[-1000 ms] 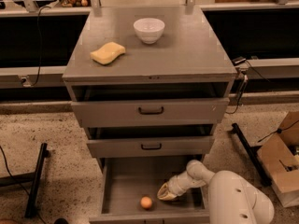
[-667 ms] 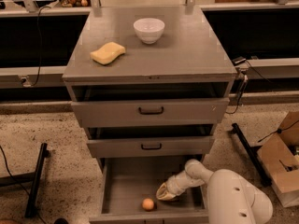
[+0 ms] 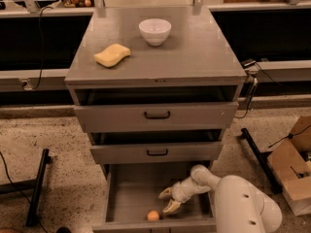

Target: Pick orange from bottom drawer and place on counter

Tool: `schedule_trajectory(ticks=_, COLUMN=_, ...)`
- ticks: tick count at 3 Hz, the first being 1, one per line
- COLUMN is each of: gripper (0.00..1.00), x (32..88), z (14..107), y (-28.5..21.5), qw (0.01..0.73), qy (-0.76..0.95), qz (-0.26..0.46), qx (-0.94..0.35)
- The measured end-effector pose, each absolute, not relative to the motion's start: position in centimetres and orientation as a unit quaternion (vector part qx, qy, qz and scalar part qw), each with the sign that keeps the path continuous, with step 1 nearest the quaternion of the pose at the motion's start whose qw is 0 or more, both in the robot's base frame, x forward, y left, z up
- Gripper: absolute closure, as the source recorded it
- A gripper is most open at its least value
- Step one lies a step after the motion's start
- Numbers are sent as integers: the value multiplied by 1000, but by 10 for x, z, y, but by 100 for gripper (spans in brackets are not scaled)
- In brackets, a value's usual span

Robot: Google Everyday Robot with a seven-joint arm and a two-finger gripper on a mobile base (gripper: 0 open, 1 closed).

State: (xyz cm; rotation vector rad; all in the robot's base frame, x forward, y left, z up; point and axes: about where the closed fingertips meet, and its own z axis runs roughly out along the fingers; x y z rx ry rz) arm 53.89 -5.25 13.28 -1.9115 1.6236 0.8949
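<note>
The orange (image 3: 153, 215) is a small round fruit lying on the floor of the open bottom drawer (image 3: 116, 203), near its front wall. My gripper (image 3: 168, 199) is inside the drawer, up and to the right of the orange and apart from it. Its two pale fingers are spread open and empty, pointing left. The white arm (image 3: 243, 203) reaches in from the lower right. The grey counter (image 3: 194, 47) tops the cabinet.
A white bowl (image 3: 155, 31) and a yellow sponge (image 3: 112, 55) sit on the counter. The two upper drawers (image 3: 155, 114) are slightly open. A cardboard box (image 3: 291, 171) stands at the right, a black stand (image 3: 36, 188) at the left on the speckled floor.
The gripper has barely moved, and its fingers look wider apart. The orange has moved slightly towards the drawer's front wall.
</note>
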Motion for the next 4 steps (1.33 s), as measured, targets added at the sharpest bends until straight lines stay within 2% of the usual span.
schedule_trajectory(ticks=1, gripper=0, x=539, z=132, y=-48, qw=236, qy=590, qz=328, qx=-700)
schedule_trajectory(ticks=3, gripper=0, x=538, z=129, y=-38, qw=231, qy=582, qz=334, qx=-704)
schedule_trajectory(ticks=4, gripper=9, x=538, z=126, y=-34, qw=224, qy=580, qz=335, qx=-708)
